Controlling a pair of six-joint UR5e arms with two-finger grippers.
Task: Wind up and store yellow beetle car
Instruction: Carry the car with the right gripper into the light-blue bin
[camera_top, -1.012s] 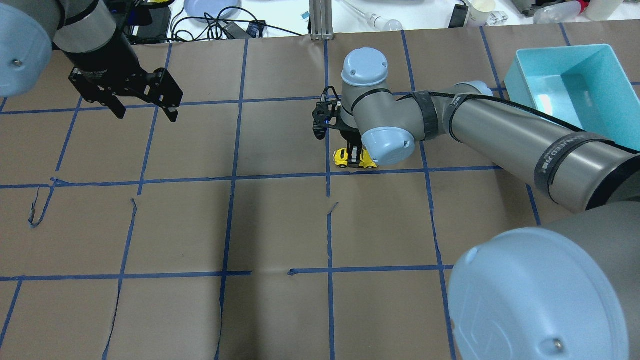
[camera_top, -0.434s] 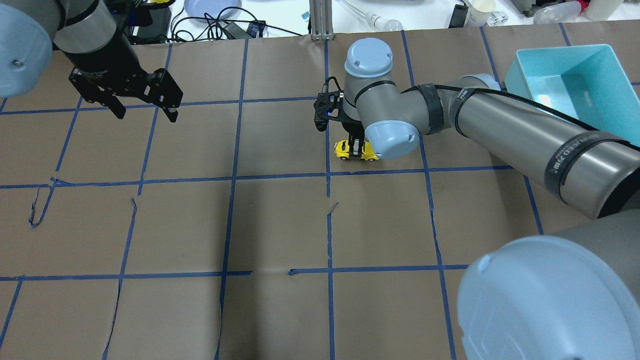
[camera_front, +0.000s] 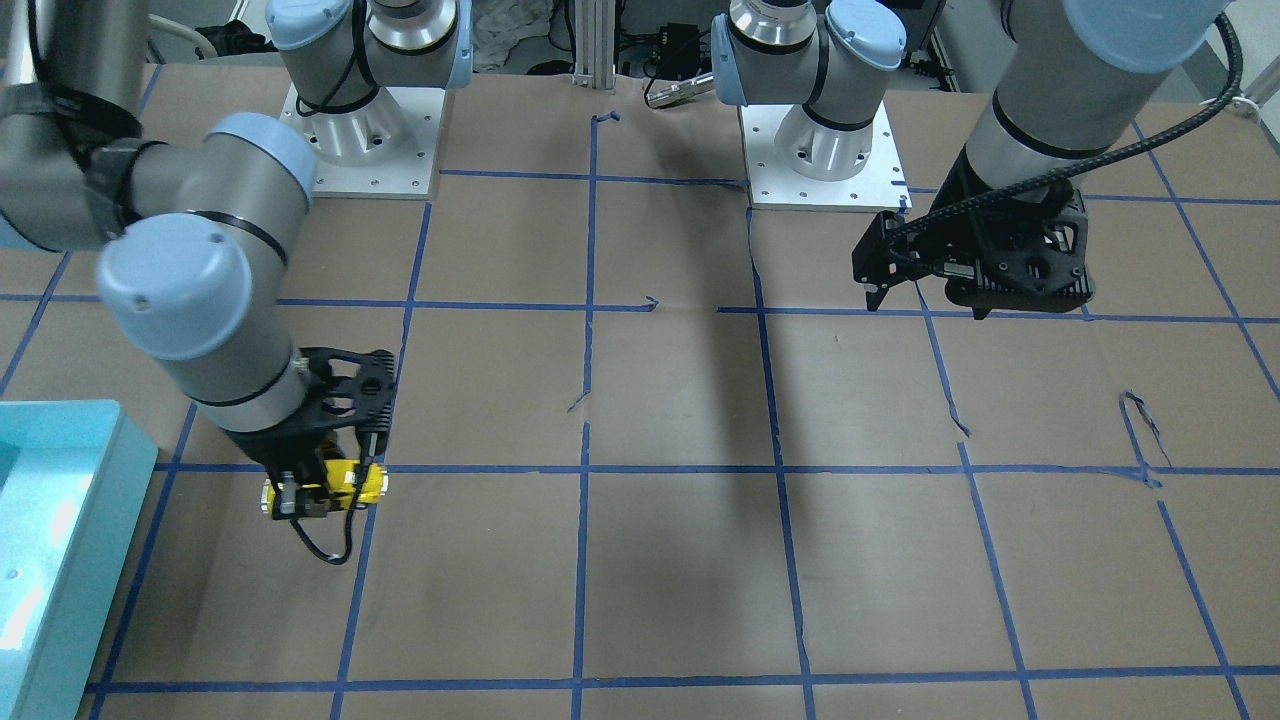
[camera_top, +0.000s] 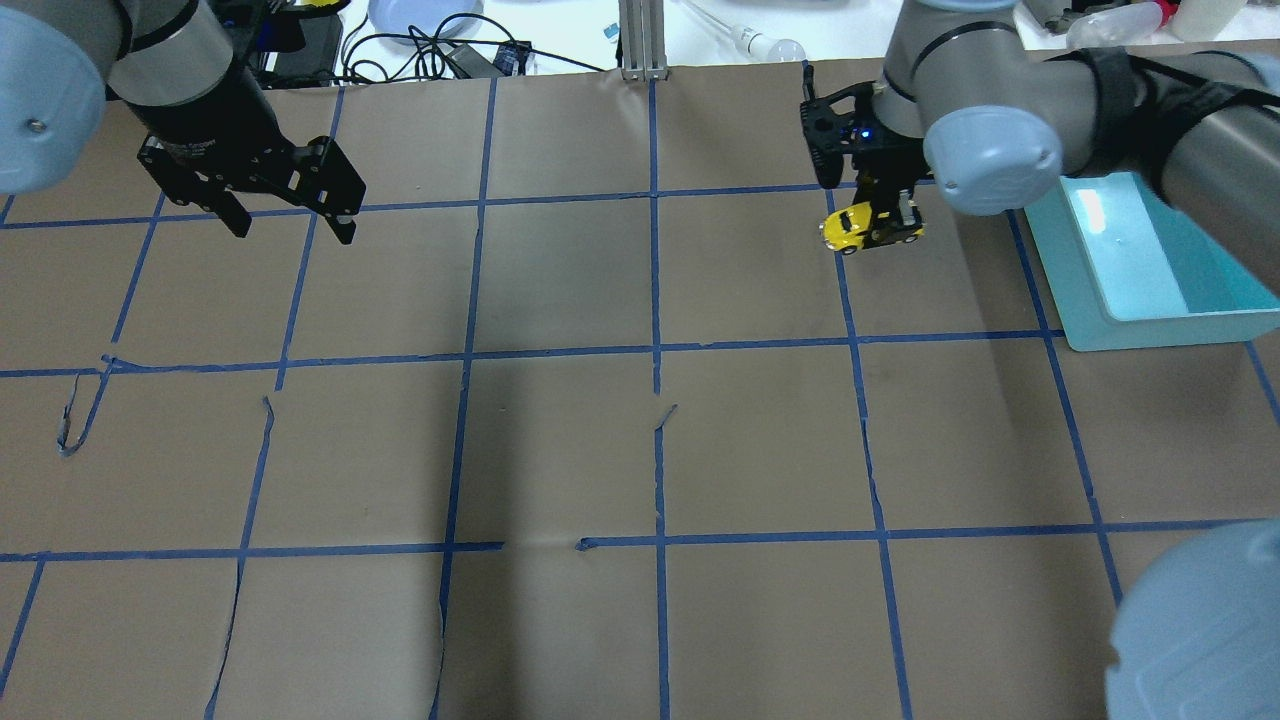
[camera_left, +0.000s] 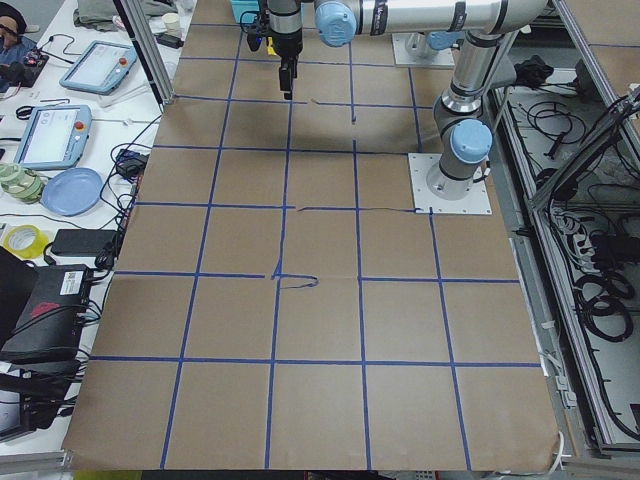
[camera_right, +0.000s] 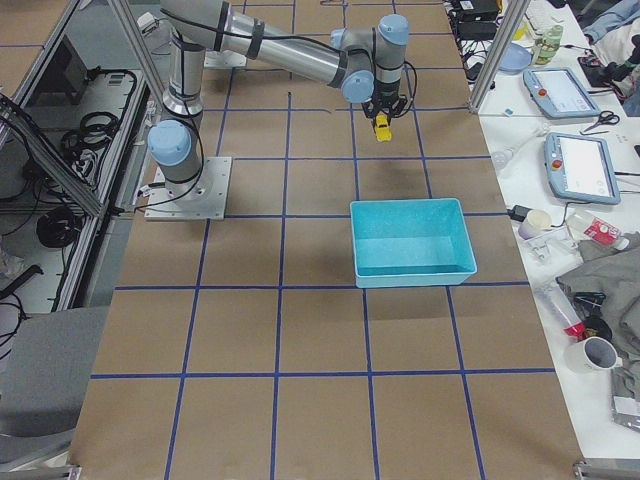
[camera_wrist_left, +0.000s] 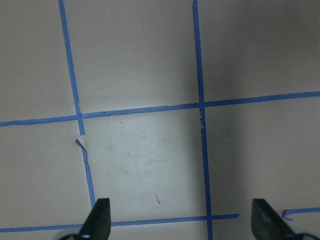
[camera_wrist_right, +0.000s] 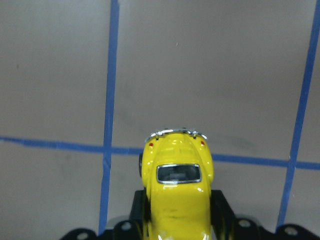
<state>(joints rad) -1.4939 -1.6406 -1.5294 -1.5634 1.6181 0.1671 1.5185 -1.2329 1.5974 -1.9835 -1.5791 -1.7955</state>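
Big brown-paper table with its blue tape grid, and both arms are up over the far side. The right arm stretches out towards the teal bin, while the left arm hangs over the opposite corner. Left gripper: fingers spread wide above bare paper. Right gripper: pinched tight on the car's flanks. And there's the little yellow car, up off the paper, just beside the bin's wall and not over it, its rear bumper poking out past the fingers.
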